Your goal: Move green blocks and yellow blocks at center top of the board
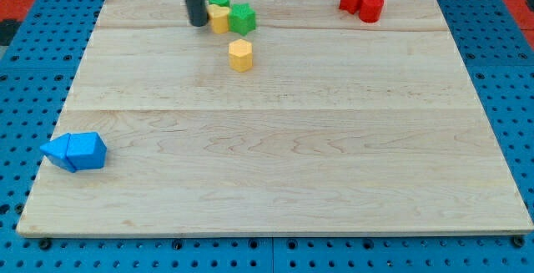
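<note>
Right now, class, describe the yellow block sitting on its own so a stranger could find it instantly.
Start at the wooden board and go to its top edge, left of centre, where three blocks cluster. The lone yellow block sits just below them, touching nothing, unlike the other yellow block.

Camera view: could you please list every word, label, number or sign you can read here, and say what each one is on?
None: no readable text shows anywhere in this view.
The wooden board shows only grain.
The green blocks, yellow blocks, red blocks and blue blocks have plain faces.
The blue pegboard shows only holes.
My tip, at the view's left of the top cluster, is an unmarked dark rod.
</note>
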